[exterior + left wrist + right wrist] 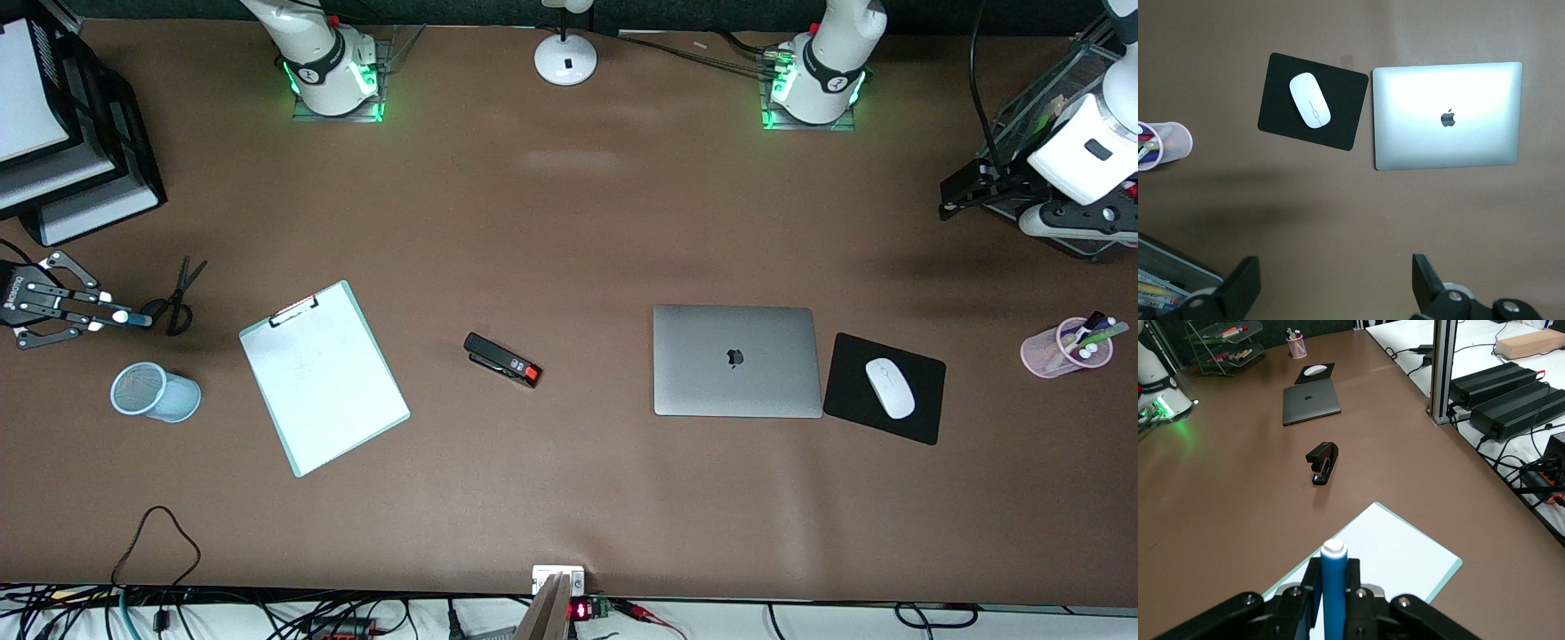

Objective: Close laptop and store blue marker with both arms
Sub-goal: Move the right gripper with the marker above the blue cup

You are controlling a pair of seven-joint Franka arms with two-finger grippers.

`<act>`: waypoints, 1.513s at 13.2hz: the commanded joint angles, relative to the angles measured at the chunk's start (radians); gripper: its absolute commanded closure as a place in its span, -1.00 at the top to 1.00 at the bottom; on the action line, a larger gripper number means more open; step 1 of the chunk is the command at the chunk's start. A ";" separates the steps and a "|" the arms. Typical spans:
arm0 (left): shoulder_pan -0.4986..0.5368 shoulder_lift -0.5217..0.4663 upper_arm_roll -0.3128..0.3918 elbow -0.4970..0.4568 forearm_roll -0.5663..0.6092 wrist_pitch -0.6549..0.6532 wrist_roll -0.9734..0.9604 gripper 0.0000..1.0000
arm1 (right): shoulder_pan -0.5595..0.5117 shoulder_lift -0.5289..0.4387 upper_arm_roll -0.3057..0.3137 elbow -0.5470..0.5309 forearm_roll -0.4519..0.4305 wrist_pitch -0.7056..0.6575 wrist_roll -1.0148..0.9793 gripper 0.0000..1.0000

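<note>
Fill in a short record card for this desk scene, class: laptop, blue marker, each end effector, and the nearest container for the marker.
laptop: lid closed, flat, beside the mouse pad
blue marker: held level, white tip outward
right end effector: shut on the blue marker, above the table near the scissors
left end effector: open, holding nothing, waiting over bare table by the laptop
mesh cup: lying on its side by the clipboard
</note>
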 commanded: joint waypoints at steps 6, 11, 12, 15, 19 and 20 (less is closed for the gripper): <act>-0.006 0.003 -0.003 0.020 0.002 0.001 -0.007 1.00 | -0.041 0.174 0.009 0.198 -0.058 -0.022 -0.107 -1.00; -0.010 0.003 -0.006 0.023 0.002 -0.001 -0.005 1.00 | -0.060 0.218 0.009 0.210 -0.056 -0.014 -0.107 -1.00; -0.010 0.003 -0.007 0.023 0.002 -0.001 -0.005 1.00 | -0.063 0.226 0.009 0.219 -0.055 -0.014 -0.109 -1.00; -0.007 0.004 -0.006 0.023 0.002 -0.008 -0.005 1.00 | -0.071 0.240 0.012 0.255 -0.053 -0.010 -0.133 -1.00; -0.013 0.004 -0.007 0.029 0.002 -0.013 -0.005 1.00 | -0.068 0.257 0.020 0.266 -0.051 0.046 -0.175 -1.00; -0.013 0.004 -0.007 0.029 0.002 -0.013 -0.005 1.00 | -0.069 0.264 0.019 0.266 -0.051 0.047 -0.186 -1.00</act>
